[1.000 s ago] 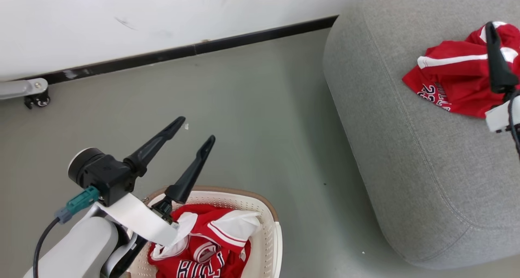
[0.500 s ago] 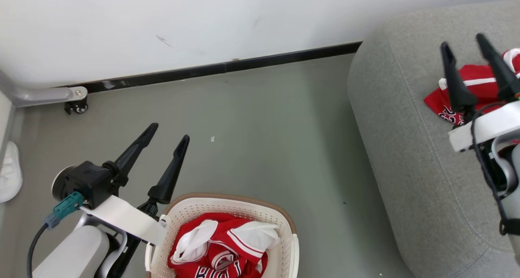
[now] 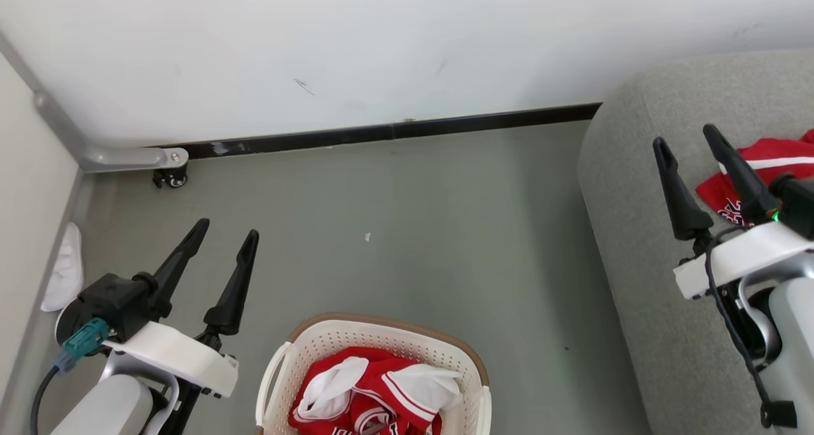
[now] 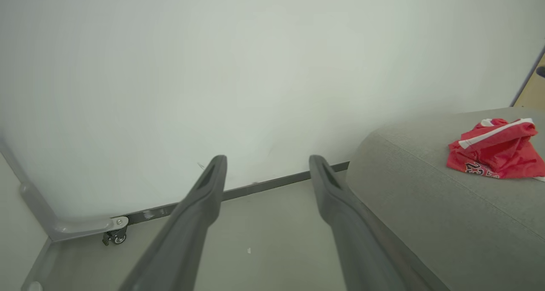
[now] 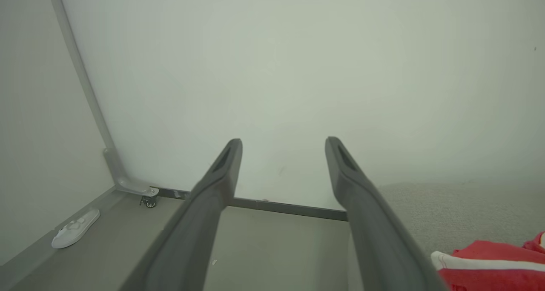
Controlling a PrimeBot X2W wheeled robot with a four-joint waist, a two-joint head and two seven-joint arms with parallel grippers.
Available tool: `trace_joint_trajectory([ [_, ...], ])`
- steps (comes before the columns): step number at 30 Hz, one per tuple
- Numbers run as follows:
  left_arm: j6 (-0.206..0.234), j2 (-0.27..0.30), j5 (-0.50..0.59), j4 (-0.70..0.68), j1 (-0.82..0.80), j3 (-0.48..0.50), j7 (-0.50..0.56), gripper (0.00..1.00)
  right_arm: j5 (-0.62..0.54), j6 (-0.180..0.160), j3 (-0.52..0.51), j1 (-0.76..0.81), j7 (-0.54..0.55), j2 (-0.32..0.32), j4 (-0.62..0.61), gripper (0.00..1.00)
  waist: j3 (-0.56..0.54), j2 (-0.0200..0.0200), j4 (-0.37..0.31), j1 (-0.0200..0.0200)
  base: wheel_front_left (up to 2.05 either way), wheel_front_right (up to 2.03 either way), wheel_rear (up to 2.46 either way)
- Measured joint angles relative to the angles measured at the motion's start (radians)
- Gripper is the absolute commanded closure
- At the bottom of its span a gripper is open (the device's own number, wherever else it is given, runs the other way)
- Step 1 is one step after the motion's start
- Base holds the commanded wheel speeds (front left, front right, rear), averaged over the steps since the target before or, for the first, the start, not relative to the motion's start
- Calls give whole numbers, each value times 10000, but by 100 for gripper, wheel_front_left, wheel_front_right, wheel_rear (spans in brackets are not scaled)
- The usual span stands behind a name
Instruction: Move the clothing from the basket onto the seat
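Left tool has swung off the basket; it and right tool gape; crumpled red-white clothing inside.

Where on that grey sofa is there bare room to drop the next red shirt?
The seat is bare in a broad strip between its rounded edge facing the basket and the red jersey lying on it. It is crowded around that jersey, where the open right gripper hovers. The basket holds more red clothing.
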Motion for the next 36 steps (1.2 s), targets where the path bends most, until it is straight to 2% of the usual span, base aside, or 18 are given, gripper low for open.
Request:
trace_joint_trajectory([
  [10,222,-35,-73,382,586,541,-12,0,4,0,-303,1167,0,477,-466,0,-475,0,325,0,0,0,0],
  [23,623,-550,-52,414,1343,1519,-13,0,-94,0,-301,2489,0,951,-803,0,-939,0,509,0,0,0,0],
  [36,623,-825,226,224,1888,2115,-13,0,-485,0,-660,3117,2,1246,-1415,0,-980,0,582,0,0,0,0],
])
